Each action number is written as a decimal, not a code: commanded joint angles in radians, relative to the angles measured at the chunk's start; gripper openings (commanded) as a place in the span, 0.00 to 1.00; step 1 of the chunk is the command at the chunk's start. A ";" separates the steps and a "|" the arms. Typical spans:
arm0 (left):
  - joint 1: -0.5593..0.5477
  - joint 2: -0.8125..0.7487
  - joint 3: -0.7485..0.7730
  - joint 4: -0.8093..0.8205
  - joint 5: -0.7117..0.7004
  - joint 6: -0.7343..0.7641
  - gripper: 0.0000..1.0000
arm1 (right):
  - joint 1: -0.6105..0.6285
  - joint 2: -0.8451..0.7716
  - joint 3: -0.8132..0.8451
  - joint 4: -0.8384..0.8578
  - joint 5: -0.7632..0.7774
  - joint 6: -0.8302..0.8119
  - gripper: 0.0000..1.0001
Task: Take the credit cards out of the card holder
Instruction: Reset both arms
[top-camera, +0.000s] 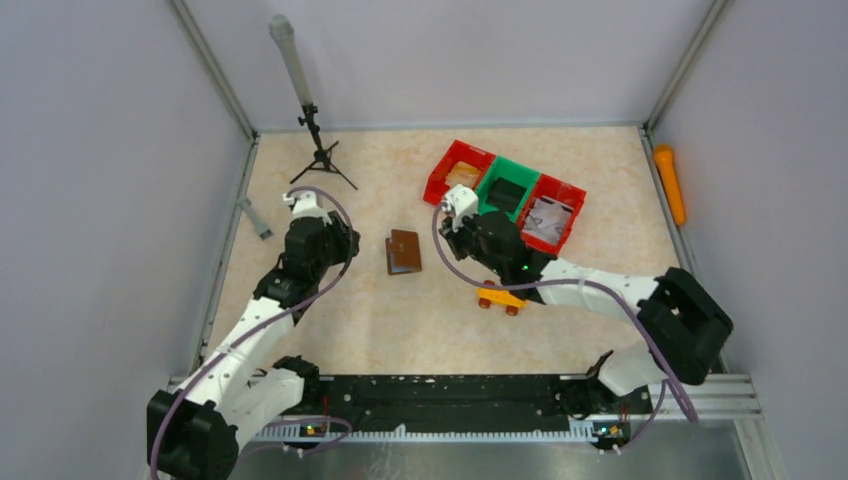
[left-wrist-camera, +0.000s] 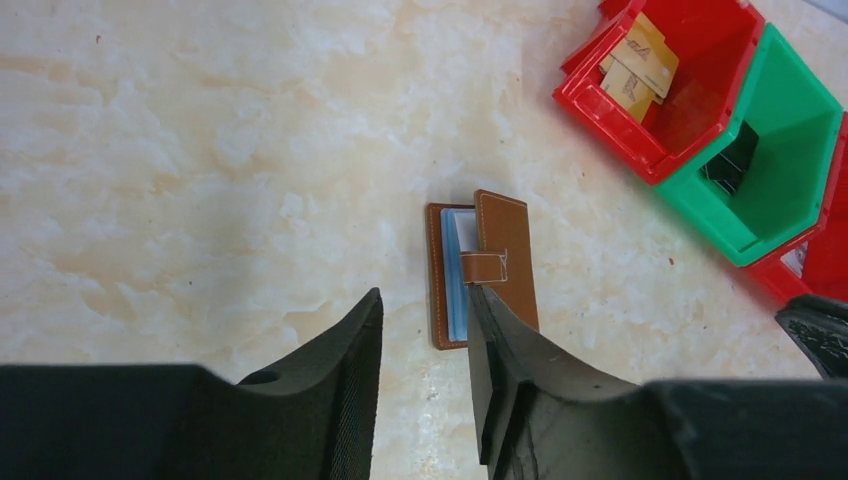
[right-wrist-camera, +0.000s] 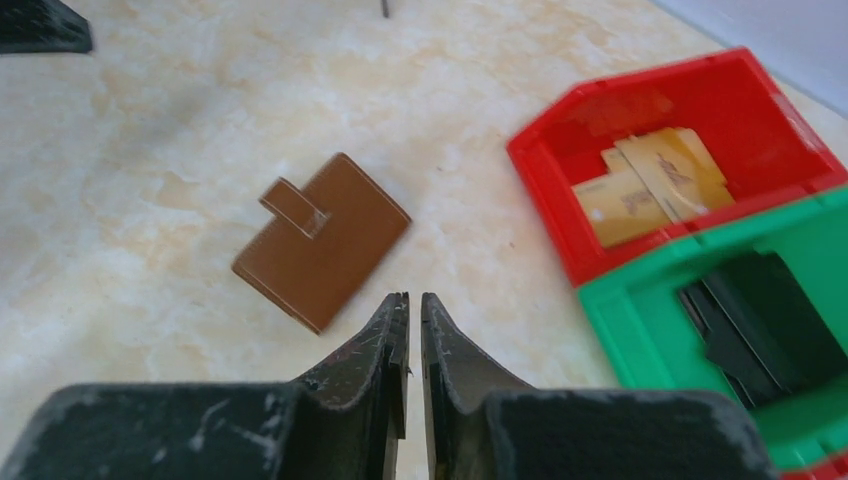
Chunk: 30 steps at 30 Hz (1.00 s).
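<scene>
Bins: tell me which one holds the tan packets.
The red bin at the left end of the row, beside the green bin. It alone holds tan packets; the green bin holds a black item, the other red bin a pale item.

Card holder (top-camera: 404, 252) on table (top-camera: 400, 330), bins (top-camera: 488, 185) behind-right of it — toy car (top-camera: 499, 298) before them, tripod (top-camera: 318, 150) behind-left
</scene>
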 joint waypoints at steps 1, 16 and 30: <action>0.002 -0.068 -0.030 0.111 0.032 0.049 0.43 | -0.034 -0.175 -0.147 0.066 0.119 -0.015 0.13; 0.002 -0.210 -0.263 0.406 -0.225 0.155 0.92 | -0.251 -0.582 -0.522 0.117 0.633 0.118 0.91; 0.151 0.059 -0.384 0.805 -0.417 0.376 0.99 | -0.605 -0.388 -0.546 0.207 0.589 0.210 0.95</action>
